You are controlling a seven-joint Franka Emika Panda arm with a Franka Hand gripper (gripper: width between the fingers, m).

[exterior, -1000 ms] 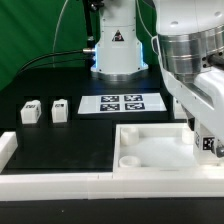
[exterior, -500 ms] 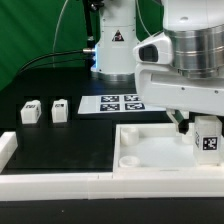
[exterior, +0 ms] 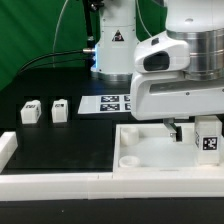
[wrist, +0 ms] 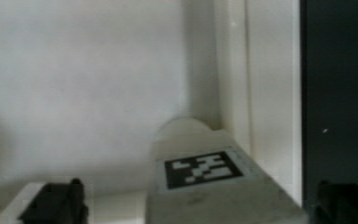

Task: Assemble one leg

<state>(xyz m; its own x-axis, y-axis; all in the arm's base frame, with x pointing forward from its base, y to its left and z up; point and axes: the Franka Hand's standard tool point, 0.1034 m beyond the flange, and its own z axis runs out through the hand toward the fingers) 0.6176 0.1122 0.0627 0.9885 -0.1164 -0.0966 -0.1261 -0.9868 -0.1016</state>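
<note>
A leg [exterior: 208,136], a white post with a black-and-white tag, stands on the right part of the large white tray [exterior: 150,150]. My gripper [exterior: 188,130] hangs low over the tray beside this leg, with one dark finger [exterior: 175,129] showing. In the wrist view the gripper [wrist: 199,205] is open. Its two dark fingertips [wrist: 55,203] stand wide apart on either side of the tagged leg [wrist: 202,168], with a gap on each side. Two more legs [exterior: 30,110] [exterior: 59,109] lie on the black table at the exterior view's left.
The marker board [exterior: 120,103] lies flat on the table behind the tray. A white rail [exterior: 60,183] runs along the front edge, with a white block [exterior: 5,148] at its left end. The arm's base [exterior: 117,50] stands at the back.
The arm's hand has turned, so it now covers more of the tray's back. The leg on the tray has stayed in place.
</note>
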